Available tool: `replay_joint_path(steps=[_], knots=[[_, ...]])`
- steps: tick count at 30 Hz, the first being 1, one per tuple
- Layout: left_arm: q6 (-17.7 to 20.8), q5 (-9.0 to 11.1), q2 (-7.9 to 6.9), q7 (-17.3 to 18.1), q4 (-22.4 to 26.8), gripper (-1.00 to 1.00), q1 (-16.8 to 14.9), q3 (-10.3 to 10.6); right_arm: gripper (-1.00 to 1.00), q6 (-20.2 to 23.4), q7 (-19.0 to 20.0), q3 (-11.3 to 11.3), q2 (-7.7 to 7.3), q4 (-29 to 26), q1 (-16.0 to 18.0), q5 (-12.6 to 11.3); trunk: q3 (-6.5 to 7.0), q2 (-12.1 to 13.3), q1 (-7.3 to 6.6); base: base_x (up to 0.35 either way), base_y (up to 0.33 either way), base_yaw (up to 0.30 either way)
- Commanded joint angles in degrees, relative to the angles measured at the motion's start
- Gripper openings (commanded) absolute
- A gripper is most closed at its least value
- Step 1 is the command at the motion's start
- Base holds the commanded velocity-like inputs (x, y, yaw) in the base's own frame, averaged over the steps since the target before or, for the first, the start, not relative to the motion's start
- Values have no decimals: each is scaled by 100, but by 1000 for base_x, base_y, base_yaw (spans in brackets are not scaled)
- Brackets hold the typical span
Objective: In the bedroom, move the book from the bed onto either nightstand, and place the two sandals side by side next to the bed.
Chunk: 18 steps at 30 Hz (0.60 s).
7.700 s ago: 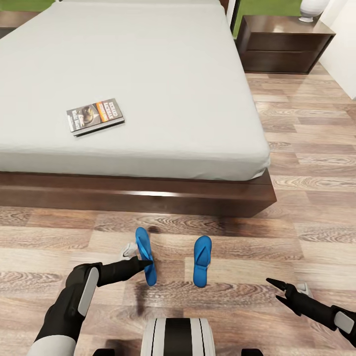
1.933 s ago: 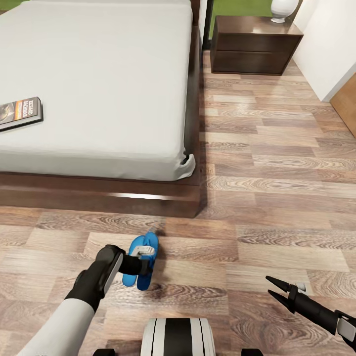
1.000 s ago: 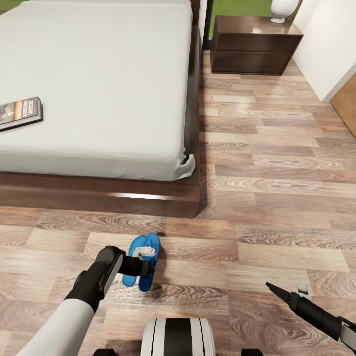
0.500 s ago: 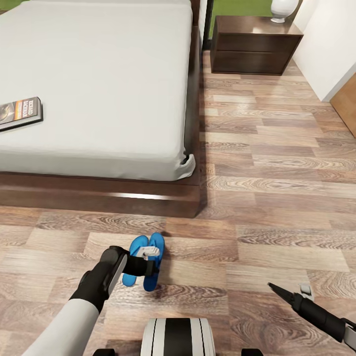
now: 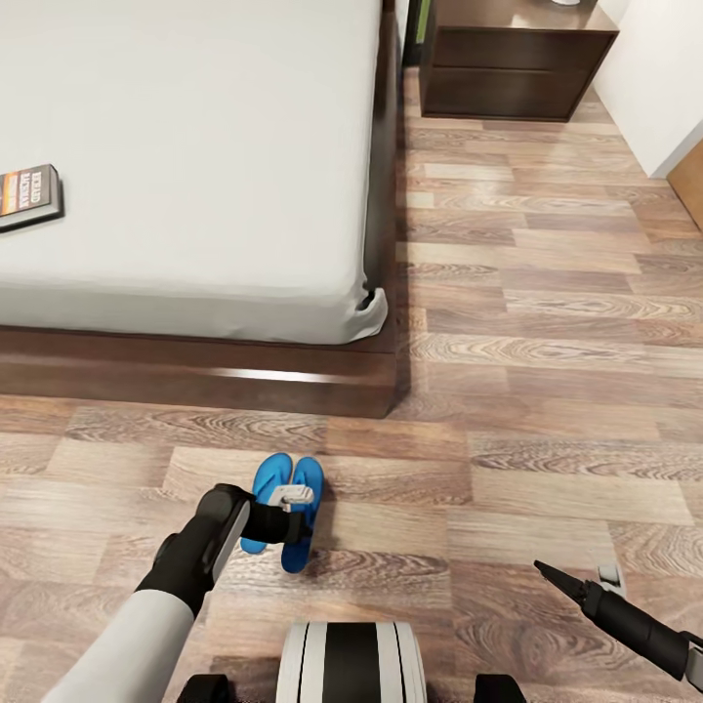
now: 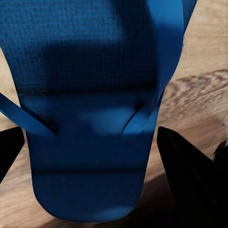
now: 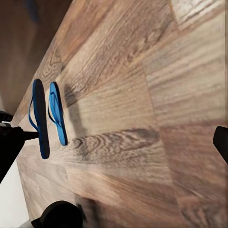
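The two sandals (image 5: 283, 510), the left one flat on the wood floor (image 5: 547, 391) and the right one held up off it by the left hand, are close together and side by side, just in front of the foot edge of the bed (image 5: 195, 195), near its right corner. The left hand (image 5: 294, 513) is low over them, and in the left wrist view its two dark fingers (image 6: 183, 164) stand apart on either side of one blue sandal (image 6: 95, 114). They are at both its edges, gripping it.

What could go wrong: if the left hand lifts away at a slant after letting go, a finger could catch a strap and drag that sandal out of line. Then the pair would no longer sit neatly together. A push sideways could also slide one sandal on top of the other.

The right hand (image 5: 547, 576) hangs over the bare floor, well apart from the sandals. Its tips look close together in the head view, but I cannot tell for sure.

The book (image 5: 27, 193) lies on the bed, at its left side, far from the nightstand (image 5: 517, 59) past the bed's right side. Reaching for it from here could make the robot bump the bed frame or run over the sandals
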<state>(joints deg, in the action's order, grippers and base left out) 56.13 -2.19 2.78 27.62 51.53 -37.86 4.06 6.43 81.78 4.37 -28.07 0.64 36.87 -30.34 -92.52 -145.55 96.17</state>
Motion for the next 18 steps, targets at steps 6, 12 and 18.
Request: replay_joint_path(steps=[6,12,18], knots=[[21,-27,-20,21,121,-100,-2,-5,100,60,22,46,7,-23,4,28,-92,-7,9,0,0,0],[21,-19,-12,15,254,-100,-2,-17,100,57,22,46,15,-28,4,28,-92,-7,9,0,0,0],[-47,-19,17,-87,268,-100,-2,-19,100,59,22,46,20,-28,4,28,-92,-7,9,0,0,0]])
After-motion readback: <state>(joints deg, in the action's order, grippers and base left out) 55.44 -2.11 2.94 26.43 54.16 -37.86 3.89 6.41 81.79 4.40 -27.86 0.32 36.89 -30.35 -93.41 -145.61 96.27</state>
